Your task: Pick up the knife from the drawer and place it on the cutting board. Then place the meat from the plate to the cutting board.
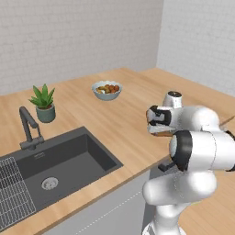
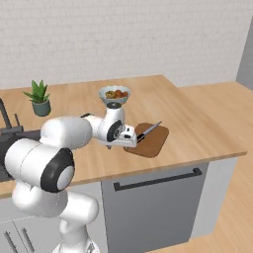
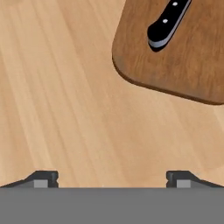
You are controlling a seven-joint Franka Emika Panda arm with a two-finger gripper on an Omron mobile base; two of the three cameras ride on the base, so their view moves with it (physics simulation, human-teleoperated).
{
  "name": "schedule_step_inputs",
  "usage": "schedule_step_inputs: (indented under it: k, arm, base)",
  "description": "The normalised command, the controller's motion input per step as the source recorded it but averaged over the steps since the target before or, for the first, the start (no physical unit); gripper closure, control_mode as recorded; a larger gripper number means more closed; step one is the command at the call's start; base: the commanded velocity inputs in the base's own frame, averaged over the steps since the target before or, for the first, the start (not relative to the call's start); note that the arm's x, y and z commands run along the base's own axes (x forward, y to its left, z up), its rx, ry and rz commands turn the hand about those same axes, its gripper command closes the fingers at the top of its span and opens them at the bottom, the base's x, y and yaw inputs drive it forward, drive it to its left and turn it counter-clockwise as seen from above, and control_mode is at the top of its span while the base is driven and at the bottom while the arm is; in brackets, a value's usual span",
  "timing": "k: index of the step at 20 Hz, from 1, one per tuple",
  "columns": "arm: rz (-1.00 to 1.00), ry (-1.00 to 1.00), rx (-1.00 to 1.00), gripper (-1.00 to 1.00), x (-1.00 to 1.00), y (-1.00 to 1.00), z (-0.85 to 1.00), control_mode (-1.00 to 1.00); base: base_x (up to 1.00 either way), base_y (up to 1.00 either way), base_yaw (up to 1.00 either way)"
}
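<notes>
The knife [image 2: 149, 130] lies flat on the cutting board [image 2: 153, 142], its black handle [image 3: 168, 21] toward me and its pale blade pointing away. In the hand view the board [image 3: 183, 61] fills the upper right, with bare countertop below it. My gripper [image 2: 132, 142] hovers low over the counter at the board's left edge. It is open [image 3: 112, 179], its fingertips [image 3: 43, 179] wide apart with nothing between them, and it is clear of the knife. The drawer, the meat and the plate are out of view.
A grey-blue bowl of fruit [image 2: 114, 94] stands behind the board. To the left are a potted plant [image 1: 43, 103], a dark sink [image 1: 59, 165] with its faucet [image 1: 28, 128] and a wire rack [image 1: 13, 193]. A grey front with a bar handle [image 2: 158, 180] sits under the counter.
</notes>
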Motion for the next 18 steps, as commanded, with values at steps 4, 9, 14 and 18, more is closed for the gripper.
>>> schedule_step_inputs:
  k: [4,9,14,18]
  arm:
    - [0.07,-0.16,-0.01,-1.0,-0.78,0.11,0.85,-1.0]
    - [0.02,-0.18,0.0,-1.0,-0.67,0.16,0.93,-1.0]
    - [0.01,-0.19,-0.01,-1.0,-0.67,0.18,0.57,1.0]
    - [0.0,0.0,0.0,-1.0,0.0,0.0,0.0,1.0]
  base:
    - [0.0,0.0,0.0]
    - [0.0,0.0,0.0]
    - [-0.2,0.04,0.0]
    - [-1.0,0.25,0.02]
